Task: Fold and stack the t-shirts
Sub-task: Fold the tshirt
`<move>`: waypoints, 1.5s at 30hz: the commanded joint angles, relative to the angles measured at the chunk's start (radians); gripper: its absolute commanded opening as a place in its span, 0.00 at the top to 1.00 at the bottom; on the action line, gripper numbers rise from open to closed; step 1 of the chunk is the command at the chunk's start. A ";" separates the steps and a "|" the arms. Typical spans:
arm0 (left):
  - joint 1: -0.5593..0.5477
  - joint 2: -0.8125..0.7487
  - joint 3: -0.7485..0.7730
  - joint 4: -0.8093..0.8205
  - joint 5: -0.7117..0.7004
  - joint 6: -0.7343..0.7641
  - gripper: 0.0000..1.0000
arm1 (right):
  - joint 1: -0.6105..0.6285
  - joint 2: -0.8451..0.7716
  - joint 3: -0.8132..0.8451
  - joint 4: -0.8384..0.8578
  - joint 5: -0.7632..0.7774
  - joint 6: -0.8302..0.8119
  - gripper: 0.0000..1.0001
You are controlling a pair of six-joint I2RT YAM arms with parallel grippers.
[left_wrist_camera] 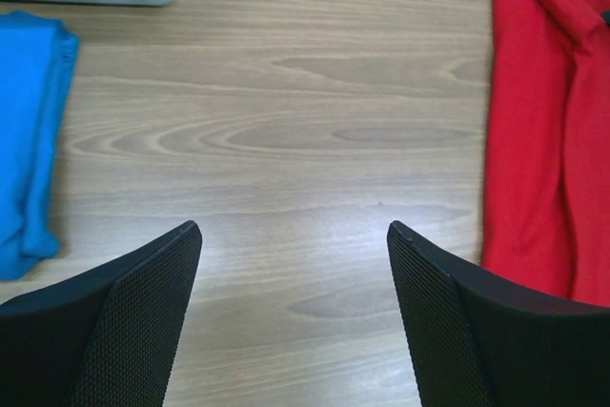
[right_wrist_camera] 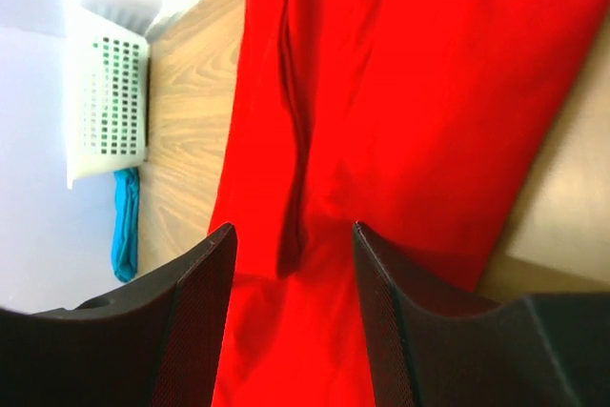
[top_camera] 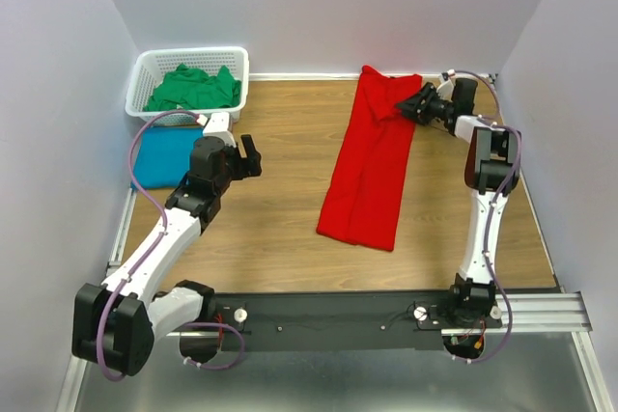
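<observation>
You see the red t-shirt (top_camera: 372, 171) lying on the bench (top_camera: 280, 209) as a long narrow strip, folded along its length. It runs from the far wall at 12 o'clock toward 6 o'clock, a little right of the middle. The right tool (top_camera: 410, 106) is at the far end of this strip, on its 3 o'clock edge. Its jaws are partly spread with red cloth under them, and no cloth is pinched between them.

The left tool (left_wrist_camera: 295, 231) is spread wide over bare wood and holds nothing. At its 9 o'clock lies the teal blue t-shirt (top_camera: 164, 156), folded flat. Just beyond that, in the 10 o'clock corner, the white basket (top_camera: 193, 51) contains the green t-shirt (top_camera: 193, 91), crumpled.
</observation>
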 commanded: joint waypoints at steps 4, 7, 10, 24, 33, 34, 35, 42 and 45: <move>-0.004 0.080 0.013 -0.019 0.221 -0.043 0.15 | 0.010 -0.424 -0.377 -0.155 0.164 -0.082 0.41; -0.050 0.128 0.059 -0.122 0.252 -0.049 0.15 | 0.056 -0.660 -0.528 -0.310 0.367 -0.132 0.41; -0.128 0.157 0.104 -0.237 0.239 -0.050 0.15 | 0.175 -0.847 -0.662 -0.523 0.625 -0.186 0.41; -0.378 0.277 0.159 -0.359 0.191 -0.175 0.18 | 0.531 -1.268 -1.128 -0.912 0.857 0.027 0.47; -0.432 0.393 0.227 -0.360 0.128 -0.201 0.19 | 0.565 -1.224 -1.196 -0.821 0.765 0.058 0.56; -0.435 0.401 0.228 -0.359 0.125 -0.204 0.20 | 0.568 -1.216 -1.199 -0.815 0.760 0.056 0.56; -0.441 0.418 0.239 -0.356 0.128 -0.207 0.20 | 0.571 -1.205 -1.200 -0.805 0.756 0.058 0.58; -0.484 0.490 0.277 -0.354 0.114 -0.216 0.20 | 0.584 -1.179 -1.216 -0.785 0.745 0.059 0.62; -0.499 0.524 0.296 -0.363 0.114 -0.219 0.20 | 0.584 -1.161 -1.223 -0.778 0.741 0.055 0.73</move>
